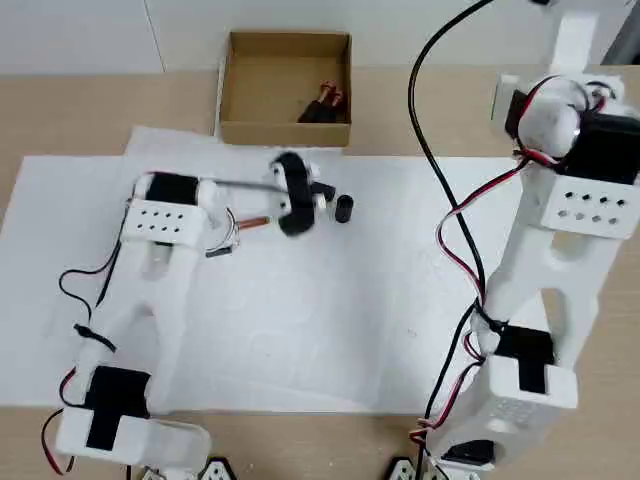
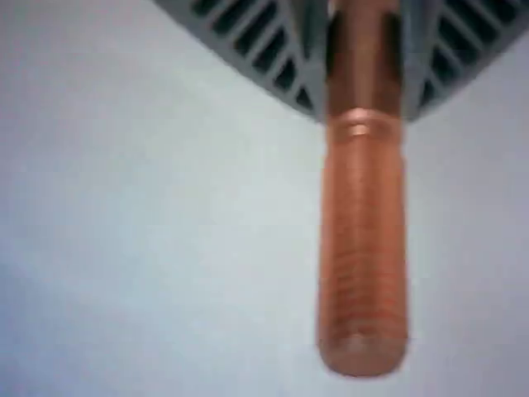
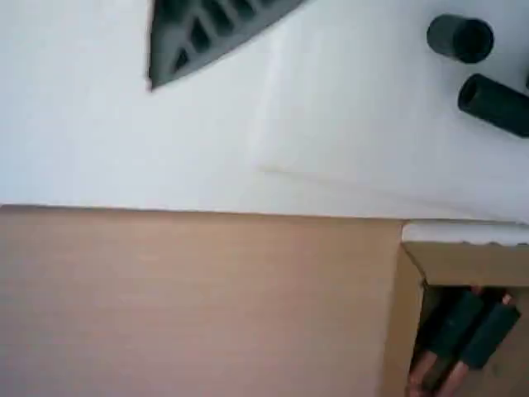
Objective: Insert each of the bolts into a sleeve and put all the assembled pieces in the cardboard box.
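Note:
A copper bolt (image 2: 362,248) sticks out from between the grey fingers of my left gripper (image 2: 364,91), which is shut on its head end. In the high view this bolt (image 1: 254,221) hangs low over the white sheet, left of my left gripper (image 1: 274,214). Two black sleeves (image 1: 343,208) (image 1: 322,190) lie just right of that gripper; they are the same two sleeves (image 3: 460,37) (image 3: 496,103) in the right wrist view. The cardboard box (image 1: 228,85) holds assembled pieces (image 1: 322,105). My right arm (image 1: 570,190) is raised at the right. A grey finger (image 3: 207,33) of its gripper shows above the sheet's edge.
A white sheet (image 1: 300,330) covers most of the wooden table (image 1: 60,110). The box wall (image 3: 397,273) stands just past the sheet's far edge, with bolted sleeves (image 3: 463,331) inside. Black and red cables (image 1: 450,230) trail beside the right arm.

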